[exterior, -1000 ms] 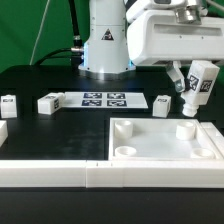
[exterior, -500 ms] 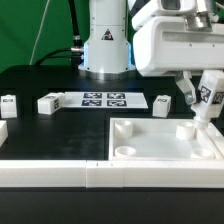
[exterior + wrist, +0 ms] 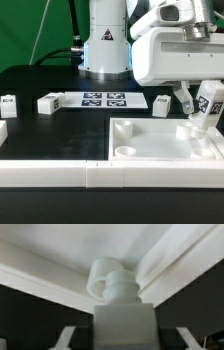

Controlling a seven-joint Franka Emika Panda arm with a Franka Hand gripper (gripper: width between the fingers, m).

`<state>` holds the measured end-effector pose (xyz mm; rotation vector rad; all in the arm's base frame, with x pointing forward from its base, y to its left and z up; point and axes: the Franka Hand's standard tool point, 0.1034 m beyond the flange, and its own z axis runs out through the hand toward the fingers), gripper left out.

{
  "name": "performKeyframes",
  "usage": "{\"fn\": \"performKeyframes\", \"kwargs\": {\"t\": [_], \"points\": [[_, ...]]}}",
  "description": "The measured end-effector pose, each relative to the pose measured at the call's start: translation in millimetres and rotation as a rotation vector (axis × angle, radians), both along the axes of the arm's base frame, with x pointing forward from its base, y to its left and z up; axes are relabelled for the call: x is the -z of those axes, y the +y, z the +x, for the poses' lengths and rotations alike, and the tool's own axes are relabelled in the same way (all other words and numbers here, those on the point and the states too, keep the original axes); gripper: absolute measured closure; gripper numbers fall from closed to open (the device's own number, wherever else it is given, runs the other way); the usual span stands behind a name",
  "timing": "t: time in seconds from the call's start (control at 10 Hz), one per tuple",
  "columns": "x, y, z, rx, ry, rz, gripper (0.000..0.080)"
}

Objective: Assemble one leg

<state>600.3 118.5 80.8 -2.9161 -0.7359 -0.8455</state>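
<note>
My gripper [image 3: 197, 101] is shut on a leg [image 3: 209, 108], a small white block with a black-and-white tag. It holds the leg tilted over the far right corner of the large white recessed panel [image 3: 160, 146]. The leg's lower end is right at the round socket [image 3: 189, 130] there. In the wrist view the leg [image 3: 124, 325] runs out from between the fingers [image 3: 68, 336], and its round peg end [image 3: 120, 285] lies against the socket [image 3: 101, 270] in the panel's corner. I cannot tell if the peg is inside.
Three loose legs lie on the black table: one [image 3: 8, 103] at the exterior view's left, one [image 3: 48, 103] beside the marker board [image 3: 105, 99], one [image 3: 163, 102] behind the panel. Another socket [image 3: 125, 152] is at the panel's near left. The robot base [image 3: 105, 45] stands behind.
The gripper has carried the leg toward the exterior view's right and down, from above the panel's back rim to the far right socket. The leg now leans more.
</note>
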Motion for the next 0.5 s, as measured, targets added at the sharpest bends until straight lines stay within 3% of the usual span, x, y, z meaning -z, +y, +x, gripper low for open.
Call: {"fn": "performKeyframes", "kwargs": {"t": [0.5], "points": [[-0.6, -4.1, 28.3, -0.010, -0.004, -0.016, 0.0509]]}}
